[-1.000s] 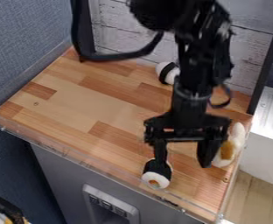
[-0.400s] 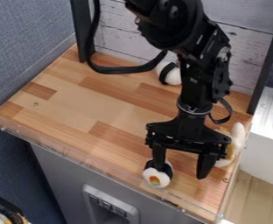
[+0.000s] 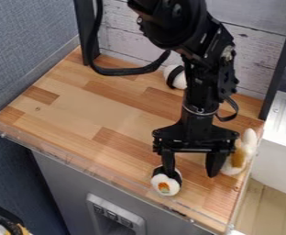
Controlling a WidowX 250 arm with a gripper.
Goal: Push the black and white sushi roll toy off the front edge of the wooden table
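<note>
Nearest, at one finger of the wide-open pincer (image 3: 190,176), the sushi roll (image 3: 166,185) has shifted slightly (touched, it seems, but ungripped); the pincer has drawn back a little. Beside its other finger lies a white-and-yellow toy (image 3: 239,159); beyond, a banded white roll (image 3: 179,80).

I can read no words, brands, numbers or signs anywhere in front of me. On the light panel (image 3: 115,215) set into the grey front (image 3: 69,186), below my surface (image 3: 78,105), I make out a row of small dark squares with pale marks, but they are too small for me to tell whether they are lettering.
</note>
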